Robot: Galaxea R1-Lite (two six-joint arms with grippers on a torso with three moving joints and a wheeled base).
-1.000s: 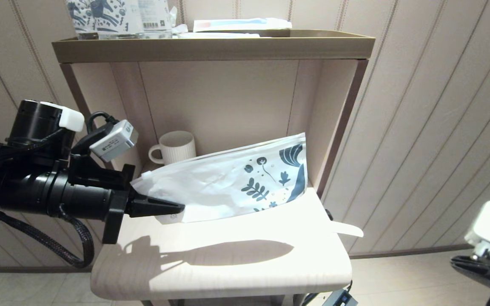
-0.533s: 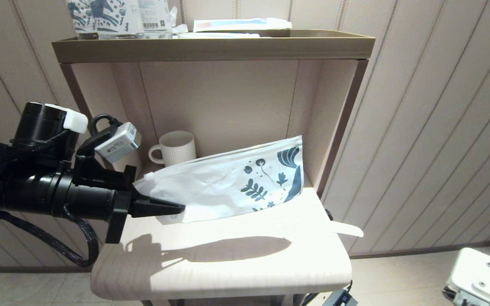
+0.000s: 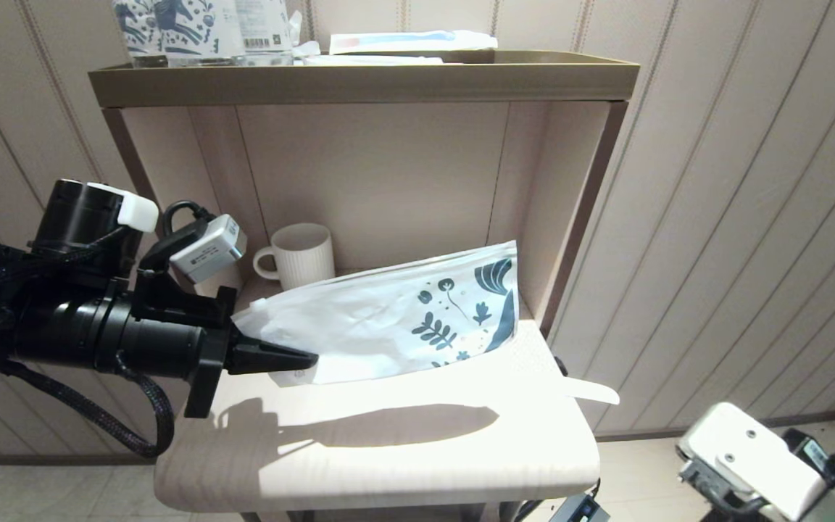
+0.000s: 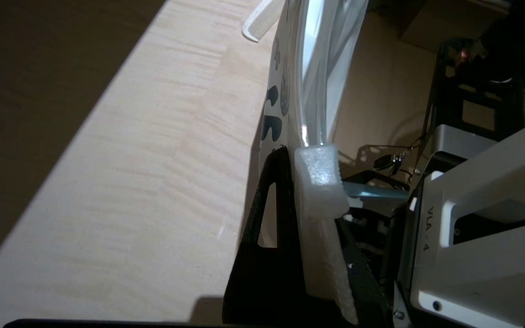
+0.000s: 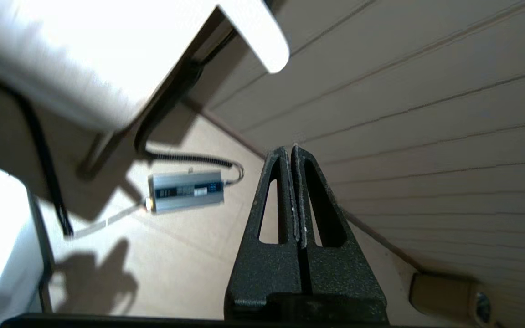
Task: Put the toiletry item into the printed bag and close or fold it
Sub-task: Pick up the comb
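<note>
The printed bag (image 3: 396, 319) hangs tilted above the counter (image 3: 388, 449), its plain end pinched in the left pincer (image 3: 305, 357), which is clamped tight on it, and its leaf-printed end raised toward the right wall of the shelf unit (image 3: 577, 210). It is a flat white pouch with dark blue leaves and swirls. The toiletry item (image 3: 591, 391), a slim cream-white stick with a rounded end, lies on the counter's right edge and juts out past it, apart from the bag. A ribbed white mug (image 3: 301, 254) stands behind the bag in the alcove. Horse-printed packs (image 3: 171, 25) and a white-and-blue packet (image 3: 410, 41) sit on the top tray (image 3: 359, 80). Panelled walls surround the unit. The right pincer (image 5: 293, 150) is low beside the counter, fingers pressed together, holding nothing; a grey power box (image 5: 185, 191) lies on the floor.
</note>
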